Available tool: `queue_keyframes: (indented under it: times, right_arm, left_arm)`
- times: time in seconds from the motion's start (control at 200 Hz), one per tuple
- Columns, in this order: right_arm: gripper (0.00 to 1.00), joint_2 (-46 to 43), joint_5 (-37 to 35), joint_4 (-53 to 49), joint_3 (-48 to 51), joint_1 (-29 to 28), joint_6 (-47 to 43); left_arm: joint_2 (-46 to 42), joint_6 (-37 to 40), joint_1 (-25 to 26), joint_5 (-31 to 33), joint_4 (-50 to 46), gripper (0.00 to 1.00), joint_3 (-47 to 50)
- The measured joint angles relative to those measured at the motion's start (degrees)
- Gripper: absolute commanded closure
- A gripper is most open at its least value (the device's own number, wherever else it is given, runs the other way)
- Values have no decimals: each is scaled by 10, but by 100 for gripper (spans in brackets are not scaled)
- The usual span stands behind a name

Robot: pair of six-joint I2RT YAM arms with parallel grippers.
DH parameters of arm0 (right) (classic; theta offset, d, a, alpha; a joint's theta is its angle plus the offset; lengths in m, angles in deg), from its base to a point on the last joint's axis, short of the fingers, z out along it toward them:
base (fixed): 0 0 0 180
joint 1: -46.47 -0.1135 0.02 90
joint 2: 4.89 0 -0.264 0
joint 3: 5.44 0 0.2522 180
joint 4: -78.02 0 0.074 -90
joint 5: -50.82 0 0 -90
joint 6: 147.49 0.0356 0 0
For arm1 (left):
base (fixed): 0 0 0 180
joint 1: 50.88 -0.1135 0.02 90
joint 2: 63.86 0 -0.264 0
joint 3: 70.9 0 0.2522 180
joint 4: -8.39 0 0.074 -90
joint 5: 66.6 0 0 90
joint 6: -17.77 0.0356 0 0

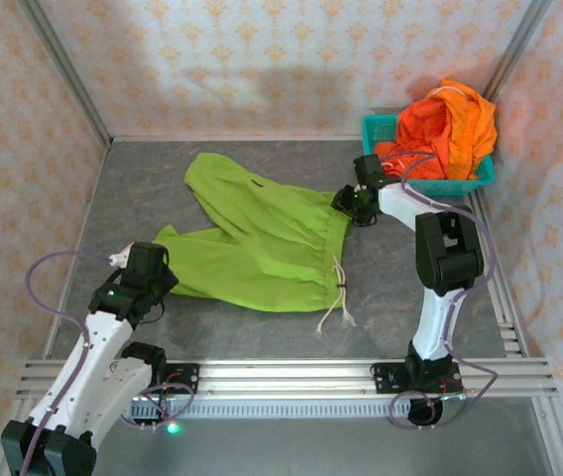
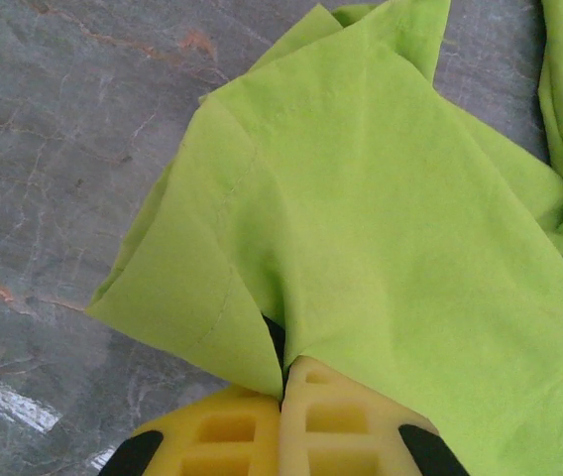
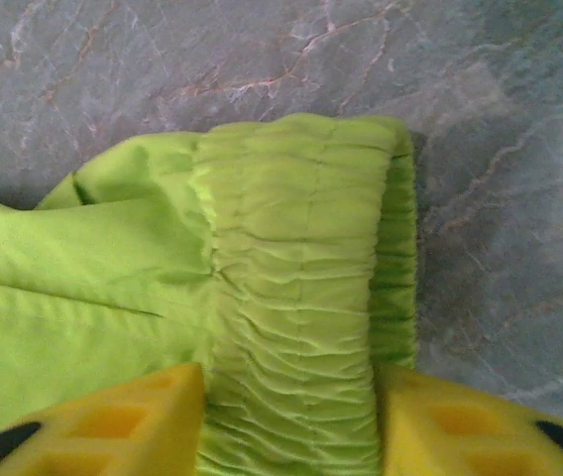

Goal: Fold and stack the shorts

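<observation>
The grey table (image 1: 133,188) carries the lime green shorts (image 1: 262,248), spread nearly flat with the legs to the left and the waist to the right, apparently laid out for folding. The teal basket (image 1: 460,185) at the far right corner holds the orange shorts (image 1: 450,124) in a heap, waiting their turn. The left claw (image 2: 283,382) is clamped on a leg hem, likely to lift it over. The right claw (image 3: 291,407) straddles the gathered waistband (image 3: 291,278); whether it grips, I cannot tell. The white drawstring (image 1: 339,307) trails loose below the waist.
</observation>
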Motion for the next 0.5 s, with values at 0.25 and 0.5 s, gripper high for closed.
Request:
queue_keyframes:
  times: [0.25,0.5]
  right_arm:
    - [96,12,-3,1,-23,3,24]
    - [100,10,-50,-37,-116,4,27]
  left_arm:
    - [-12,0,0,11,0,100,5]
    - [-51,0,0,48,-19,100,3]
